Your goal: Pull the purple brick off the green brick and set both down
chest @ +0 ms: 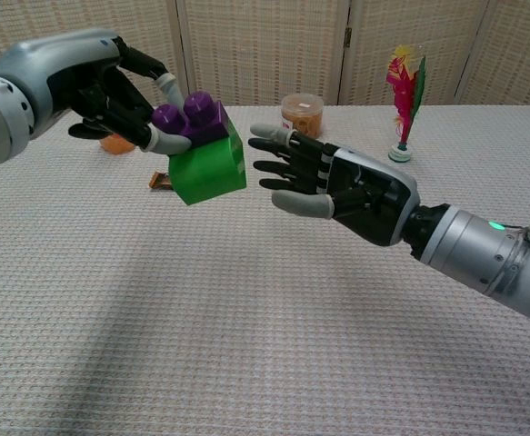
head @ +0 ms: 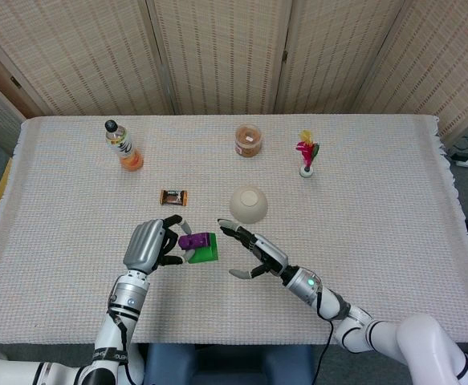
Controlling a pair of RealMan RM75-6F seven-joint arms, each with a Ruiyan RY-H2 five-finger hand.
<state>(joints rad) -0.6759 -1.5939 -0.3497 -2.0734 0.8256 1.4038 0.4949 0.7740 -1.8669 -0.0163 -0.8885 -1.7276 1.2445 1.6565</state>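
The purple brick [chest: 193, 120] sits on top of the green brick [chest: 208, 168], and the pair hangs above the table, tilted. My left hand [chest: 101, 91] pinches the purple brick [head: 192, 241] from the left side; the green brick [head: 205, 252] hangs below it. My right hand [chest: 337, 182] is open with fingers spread, palm facing the bricks, just to their right and a short gap away. In the head view my left hand [head: 147, 245] and right hand [head: 254, 254] flank the bricks near the table's front middle.
An upturned cream bowl [head: 248, 203] lies just behind the right hand. A small snack bar [head: 173, 196] lies behind the left hand. Further back stand a bottle [head: 117, 136], a jar with orange contents and a feather shuttlecock [head: 307, 154].
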